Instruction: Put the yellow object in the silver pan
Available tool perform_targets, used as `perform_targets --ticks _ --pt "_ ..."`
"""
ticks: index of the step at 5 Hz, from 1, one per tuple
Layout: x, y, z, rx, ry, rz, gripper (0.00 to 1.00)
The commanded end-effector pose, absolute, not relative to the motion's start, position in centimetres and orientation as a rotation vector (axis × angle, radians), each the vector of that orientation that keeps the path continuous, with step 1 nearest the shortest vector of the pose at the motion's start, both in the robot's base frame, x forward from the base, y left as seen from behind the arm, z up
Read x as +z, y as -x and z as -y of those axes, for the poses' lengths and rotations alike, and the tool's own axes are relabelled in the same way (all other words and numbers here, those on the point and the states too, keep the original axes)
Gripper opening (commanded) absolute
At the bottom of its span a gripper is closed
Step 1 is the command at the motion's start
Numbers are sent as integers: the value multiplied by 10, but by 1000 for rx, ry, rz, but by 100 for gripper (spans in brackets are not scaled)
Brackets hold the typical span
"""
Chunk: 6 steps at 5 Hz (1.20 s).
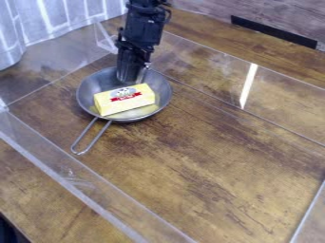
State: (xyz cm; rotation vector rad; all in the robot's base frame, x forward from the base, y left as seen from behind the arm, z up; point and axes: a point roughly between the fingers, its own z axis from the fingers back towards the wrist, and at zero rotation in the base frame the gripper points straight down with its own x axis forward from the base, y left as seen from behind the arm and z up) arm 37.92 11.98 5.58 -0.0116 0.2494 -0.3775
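Block (125, 99) lies in pan (124, 96), long axis crosswise to the handle. Pincer (129, 76), closed and empty, sits at the pan's far rim, just behind the block.

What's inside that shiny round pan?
Inside the round shiny steel pan lies a small yellow block with a white-and-red label. The black end effector reaches down at the far rim. The block covers the pan floor beneath it.

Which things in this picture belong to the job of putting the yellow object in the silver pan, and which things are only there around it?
Belongs to the job:
- yellow object, lying inside the pan
- silver pan, wire handle pointing toward the near left
- gripper, shut, at the pan's far rim

Only around it:
- wooden table
- clear plastic barrier around the work area
- white curtain at the back
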Motion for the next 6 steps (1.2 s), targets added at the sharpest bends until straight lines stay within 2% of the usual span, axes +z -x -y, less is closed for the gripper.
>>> perform_targets --ticks 1,6 --pt "90 -387 -116 -389 -28 -169 0" --pt "93 -384 -106 -427 -17 -186 0"
